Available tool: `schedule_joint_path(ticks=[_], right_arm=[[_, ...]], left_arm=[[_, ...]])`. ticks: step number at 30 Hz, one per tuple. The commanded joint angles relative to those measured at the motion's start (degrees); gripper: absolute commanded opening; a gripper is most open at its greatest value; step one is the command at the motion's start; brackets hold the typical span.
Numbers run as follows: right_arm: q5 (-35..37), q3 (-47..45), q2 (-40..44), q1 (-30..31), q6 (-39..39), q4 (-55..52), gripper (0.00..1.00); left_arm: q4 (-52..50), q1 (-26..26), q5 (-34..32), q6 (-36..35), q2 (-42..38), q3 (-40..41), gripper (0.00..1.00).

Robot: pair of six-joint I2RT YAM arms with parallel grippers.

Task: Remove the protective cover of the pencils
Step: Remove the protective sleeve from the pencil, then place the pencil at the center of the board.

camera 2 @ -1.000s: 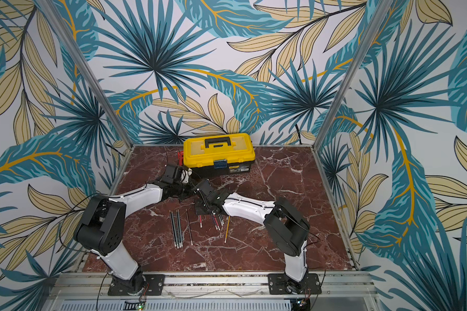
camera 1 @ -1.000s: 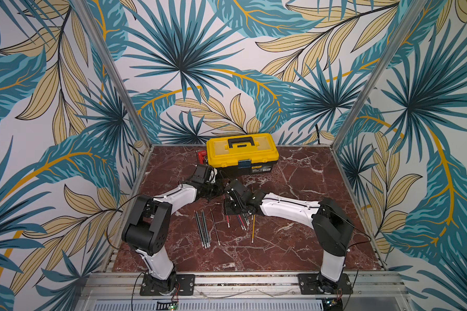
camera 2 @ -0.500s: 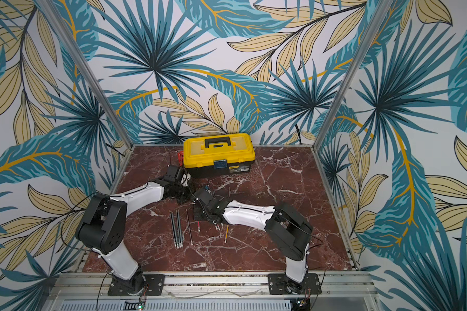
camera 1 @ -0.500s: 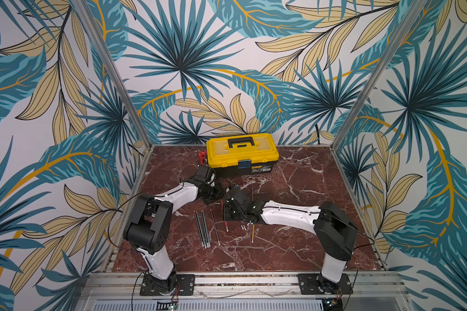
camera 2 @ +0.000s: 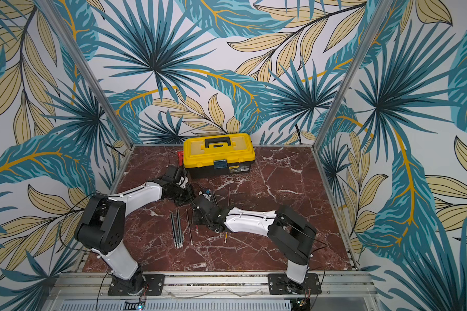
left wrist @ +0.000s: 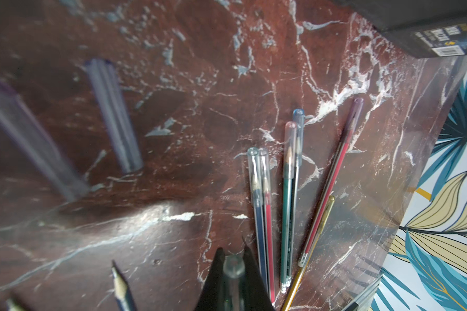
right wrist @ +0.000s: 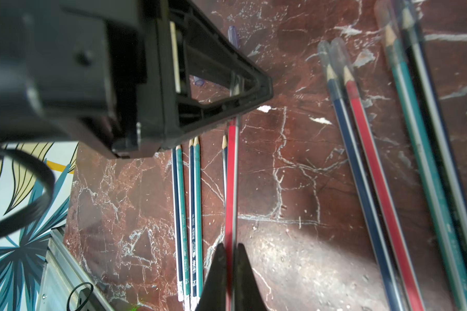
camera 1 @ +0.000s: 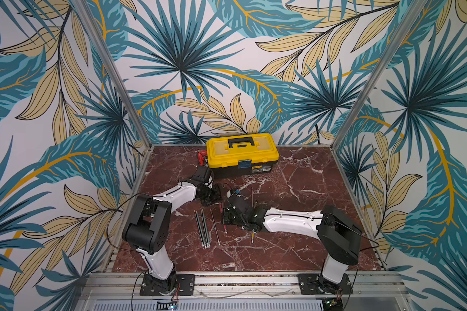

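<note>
Red pencil [right wrist: 230, 175] pinched tight in right hand [right wrist: 230, 246]. Its tip end runs into left hand [left wrist: 233, 251], closed narrow on clear cap [left wrist: 233, 269]. Whether cap is free of tip: cannot tell. Done: several bare pencils [right wrist: 189, 215] lie side by side, loose caps [left wrist: 113, 115] on marble surface [left wrist: 200, 80]. Left: about six capped pencils [left wrist: 286, 215] fanned nearby, plus this one.

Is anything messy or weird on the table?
Nothing looks broken. Two clear caps lie loose on the marble, apart from the capped pencils, which fan out crookedly instead of lying in a neat row.
</note>
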State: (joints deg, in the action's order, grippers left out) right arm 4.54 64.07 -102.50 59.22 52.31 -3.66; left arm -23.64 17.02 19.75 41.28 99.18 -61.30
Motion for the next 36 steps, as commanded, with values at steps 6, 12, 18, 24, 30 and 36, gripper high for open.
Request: schedule_joint_path(ticks=[6, 12, 18, 24, 30, 36], right_arm=[[-5.1, -2.4, 3.4, 4.6, 2.0, -2.3, 0.00], [-0.4, -2.3, 3.2, 4.8, 1.6, -4.2, 0.00], [3.5, -2.2, -0.5, 4.7, 2.0, -2.0, 0.00], [3.1, 1.0, -6.1, 4.6, 0.3, 0.9, 0.00], [3.1, 1.8, -8.6, 3.3, 0.4, 1.1, 0.00], [2.0, 1.5, -10.1, 3.1, 1.0, 1.6, 0.00]], left_arm=[[8.3, -3.9, -6.8, -0.4, -2.6, -0.9, 0.00], [8.3, -4.0, -4.9, -0.5, -3.1, -0.9, 0.00], [8.3, -3.5, -3.9, -1.0, -2.4, -1.7, 0.00], [8.3, -2.8, -3.3, -2.0, -1.3, -2.7, 0.00], [8.3, -2.5, -3.4, -2.1, -0.9, -3.0, 0.00], [8.3, -2.4, -3.6, -2.1, -0.3, -3.1, 0.00]])
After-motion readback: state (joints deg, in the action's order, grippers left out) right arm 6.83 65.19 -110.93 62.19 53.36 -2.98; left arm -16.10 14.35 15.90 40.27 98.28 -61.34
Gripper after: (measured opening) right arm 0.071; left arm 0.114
